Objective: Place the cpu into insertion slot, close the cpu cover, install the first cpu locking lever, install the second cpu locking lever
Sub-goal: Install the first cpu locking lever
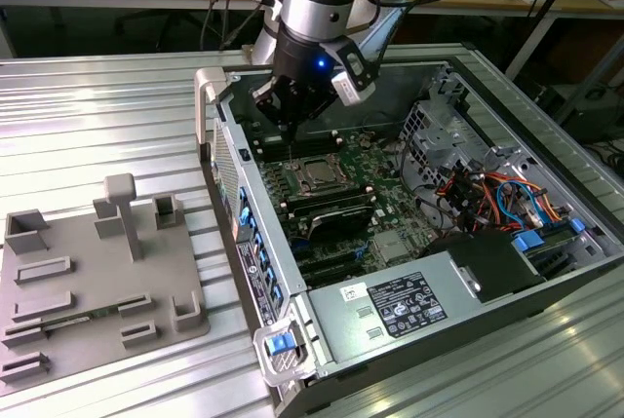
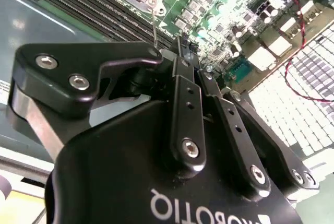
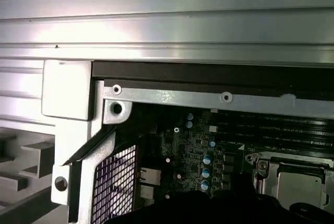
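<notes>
My gripper (image 1: 290,126) hangs inside the open computer case, just above the far corner of the insertion slot (image 1: 317,176) on the green board. The cpu (image 3: 300,185) lies in the slot with its silver top showing through the window of the cpu cover (image 3: 265,162), which lies flat over it. A thin wire locking lever (image 2: 153,23) rises from the socket's corner up to my fingertips. In the second wrist view the gripper (image 2: 175,51) looks shut just beside the lever.
A grey power supply box (image 1: 409,301) fills the case's near end. Drive bays and coloured cables (image 1: 487,194) sit at the exterior view's right. Long black memory slots (image 2: 88,4) run beside the socket. A grey parts fixture (image 1: 97,282) lies outside the case.
</notes>
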You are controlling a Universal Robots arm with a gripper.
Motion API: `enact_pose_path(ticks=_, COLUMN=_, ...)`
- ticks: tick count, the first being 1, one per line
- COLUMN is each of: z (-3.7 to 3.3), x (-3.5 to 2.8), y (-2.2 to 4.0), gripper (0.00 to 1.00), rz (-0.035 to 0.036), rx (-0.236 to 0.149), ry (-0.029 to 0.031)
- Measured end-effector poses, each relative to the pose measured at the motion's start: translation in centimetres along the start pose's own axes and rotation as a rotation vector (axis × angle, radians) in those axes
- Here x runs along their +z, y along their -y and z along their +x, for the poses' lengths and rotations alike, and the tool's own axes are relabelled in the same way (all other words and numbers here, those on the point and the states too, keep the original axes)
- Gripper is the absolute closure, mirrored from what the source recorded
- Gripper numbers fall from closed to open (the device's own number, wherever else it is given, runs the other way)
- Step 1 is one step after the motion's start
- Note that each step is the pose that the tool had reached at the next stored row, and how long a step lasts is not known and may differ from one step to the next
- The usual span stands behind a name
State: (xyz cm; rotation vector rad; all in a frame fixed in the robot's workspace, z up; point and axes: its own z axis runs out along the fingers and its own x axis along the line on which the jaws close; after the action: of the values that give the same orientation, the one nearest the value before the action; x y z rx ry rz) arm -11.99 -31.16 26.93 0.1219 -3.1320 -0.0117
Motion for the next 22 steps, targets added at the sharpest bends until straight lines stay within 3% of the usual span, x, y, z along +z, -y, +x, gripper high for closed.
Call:
enact_pose_path(ticks=1, z=-1.64, x=0.44, y=-0.21, gripper=0.89, rz=0.0, rx=-0.015, ry=0.0)
enact_pose_path(ticks=13, z=-1.65, x=0.45, y=-0.21, gripper=0.89, rz=0.0002, rx=-0.016, ry=-0.0002)
enact_pose_path(ticks=22, z=-2.64, x=0.52, y=-0.13, gripper=0.89, rz=0.0003, rx=-0.016, ry=-0.0002)
